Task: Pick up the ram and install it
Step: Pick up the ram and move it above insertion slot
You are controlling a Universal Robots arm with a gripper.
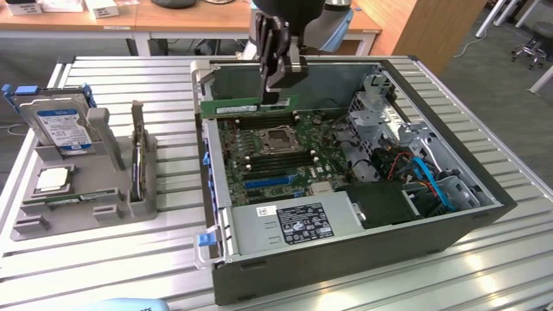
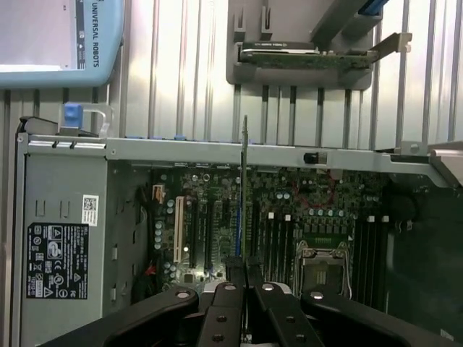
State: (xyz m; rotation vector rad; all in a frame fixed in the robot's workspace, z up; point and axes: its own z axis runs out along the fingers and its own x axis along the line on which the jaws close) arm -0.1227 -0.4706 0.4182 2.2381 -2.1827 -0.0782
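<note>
1. Exterior view: the end effector [image 1: 273,97] hangs over the far part of an open computer case [image 1: 484,214]. Its fingers are pressed together on the ram [image 1: 246,107], pinching the green stick nearer the end on the exterior view's right.
2. The ram is held level and on edge, its length running along the case's far wall. It sits above the motherboard [image 1: 268,162], just beyond the processor socket [image 1: 278,139].
3. The ram's lower edge does not touch a slot.
4. In the wrist view the ram appears edge-on as a thin line coming out from between the black fingers [image 2: 231,282]. Rows of long slots and the square socket lie on the board beneath it.
5. A grey power supply [image 1: 294,223] with a black label fills the near corner of the case, beside the motherboard.
6. A grey holder [image 1: 103,188] stands on the slatted metal bench [image 1: 103,272], just beside the case on the exterior view's left.
7. The holder carries an upright hard drive [image 1: 61,123] with a blue-white label, a small square silver chip [image 1: 52,178] lying flat, and a card [image 1: 138,146] standing on edge.
8. All three are well apart from the end effector.
</note>
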